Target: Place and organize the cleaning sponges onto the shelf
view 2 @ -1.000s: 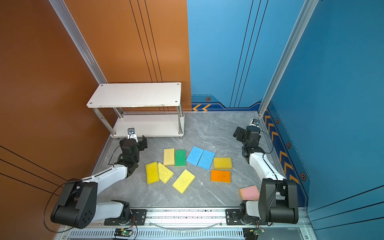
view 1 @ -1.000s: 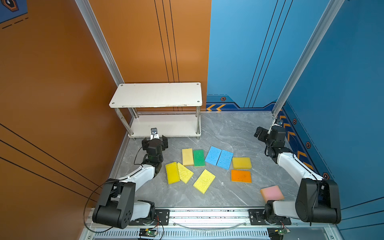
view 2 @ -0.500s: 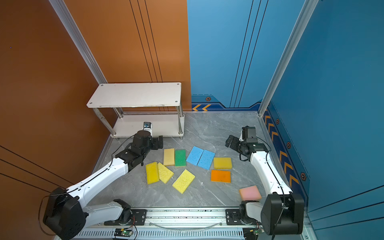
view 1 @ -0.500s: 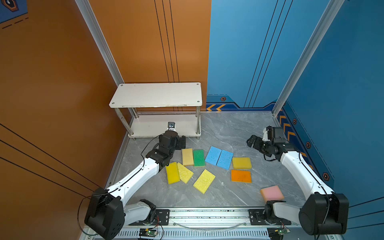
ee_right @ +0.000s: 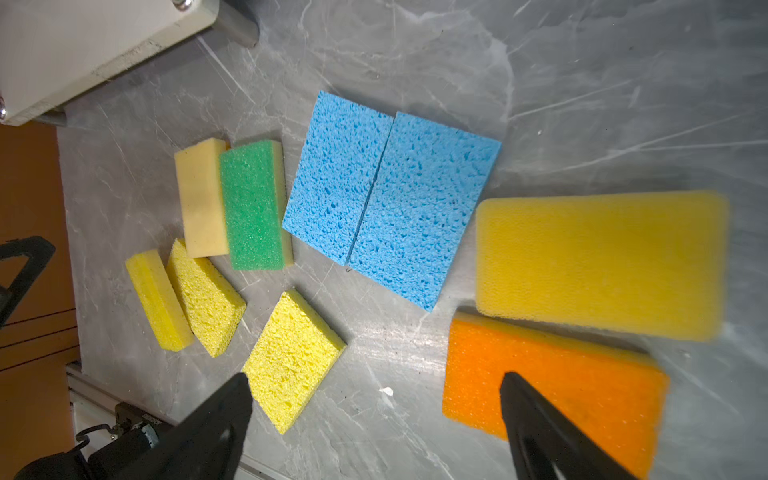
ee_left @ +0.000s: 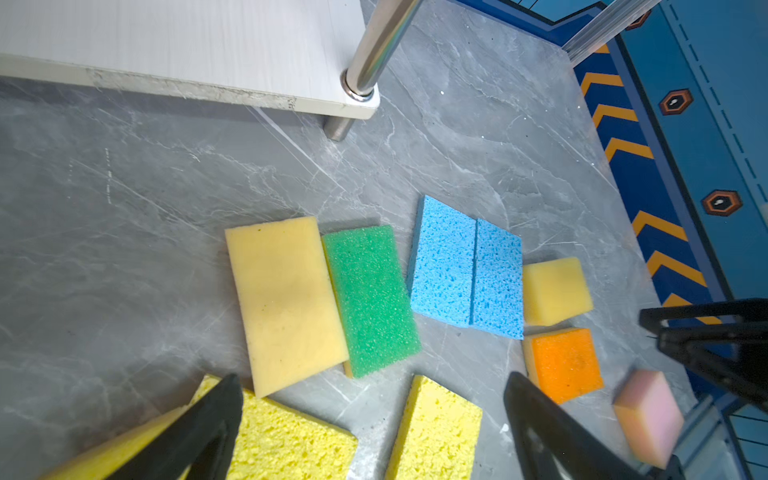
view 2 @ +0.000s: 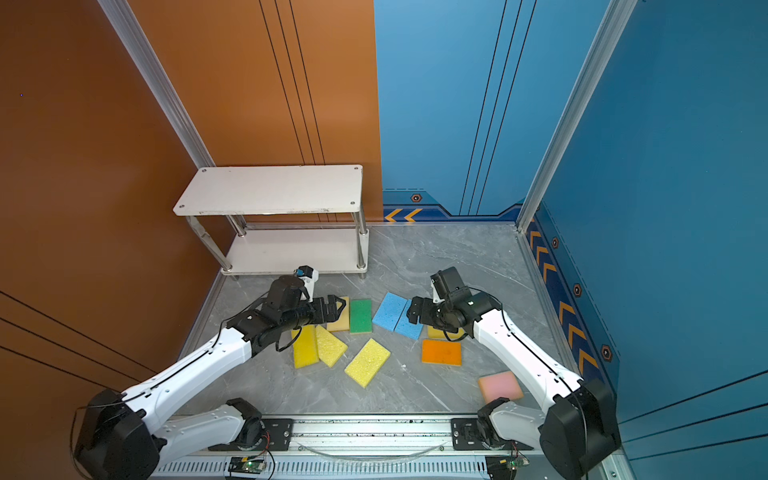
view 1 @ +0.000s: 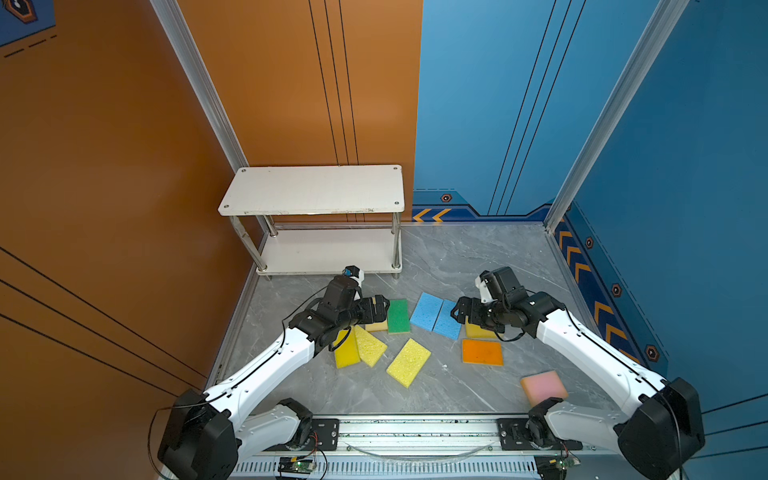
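The sponges lie loose on the grey floor in both top views: beige (ee_left: 286, 303), green-faced (view 1: 398, 316), two light blue side by side (view 1: 426, 311), a deep yellow (ee_right: 598, 262), orange (view 1: 482, 352), pink (view 1: 543, 387) and three pale yellow (view 1: 408, 362). The white two-tier shelf (view 1: 313, 195) stands empty at the back left. My left gripper (view 1: 380, 309) hovers open over the beige sponge, holding nothing (ee_left: 372, 380). My right gripper (view 1: 459, 311) hangs open above the blue and deep yellow sponges, empty too (ee_right: 376, 377).
Orange wall panels close the left and blue panels the right. A shiny shelf post (ee_left: 374, 45) stands at the lower board's near corner. The metal rail (view 1: 415, 432) with both arm bases runs along the front edge.
Both arms have swung in from the sides toward the middle, and both grippers now hang over the sponges. No sponge has moved.
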Action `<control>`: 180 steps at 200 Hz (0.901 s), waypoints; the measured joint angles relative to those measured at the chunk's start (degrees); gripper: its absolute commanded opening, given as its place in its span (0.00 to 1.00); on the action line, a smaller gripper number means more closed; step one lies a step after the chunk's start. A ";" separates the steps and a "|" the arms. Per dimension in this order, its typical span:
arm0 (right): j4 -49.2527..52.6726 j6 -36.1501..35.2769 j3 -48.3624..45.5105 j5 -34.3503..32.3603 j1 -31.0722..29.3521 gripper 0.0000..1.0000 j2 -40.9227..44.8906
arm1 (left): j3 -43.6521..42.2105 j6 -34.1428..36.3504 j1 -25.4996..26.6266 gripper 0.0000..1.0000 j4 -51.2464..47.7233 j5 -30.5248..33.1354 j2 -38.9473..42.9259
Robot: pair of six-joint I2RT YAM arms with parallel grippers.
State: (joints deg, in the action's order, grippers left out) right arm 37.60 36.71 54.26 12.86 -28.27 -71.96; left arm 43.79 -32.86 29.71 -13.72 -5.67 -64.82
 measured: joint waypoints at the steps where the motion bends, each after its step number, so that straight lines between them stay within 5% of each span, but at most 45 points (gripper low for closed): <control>1: -0.07 0.04 0.02 0.02 -0.09 0.91 -0.13 | 0.00 -0.11 0.00 0.99 0.00 -0.11 0.00; 65: -8.13 -1.09 16.37 4.63 -1.75 0.96 -18.32 | -0.20 -2.14 -1.97 1.00 -0.07 -2.01 -0.37; 128: -25.53 -16.17 25.40 -1.31 -6.03 0.95 -31.23 | -3.63 -4.13 -19.58 1.00 -0.24 -7.34 4.22; 159: -37.62 -20.74 23.56 -2.67 -6.54 0.89 -34.25 | -4.44 -4.76 -20.48 1.00 0.61 -9.55 4.07; 180: -44.44 -22.25 23.56 -2.84 -6.38 0.75 -36.35 | -4.48 -4.98 -21.88 1.00 1.57 -10.10 3.93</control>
State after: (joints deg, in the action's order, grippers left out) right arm -6.83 14.46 77.82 10.02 -34.65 -108.31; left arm 39.31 -37.85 7.84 -12.14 -15.77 -60.88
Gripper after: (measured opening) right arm 0.819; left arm 0.997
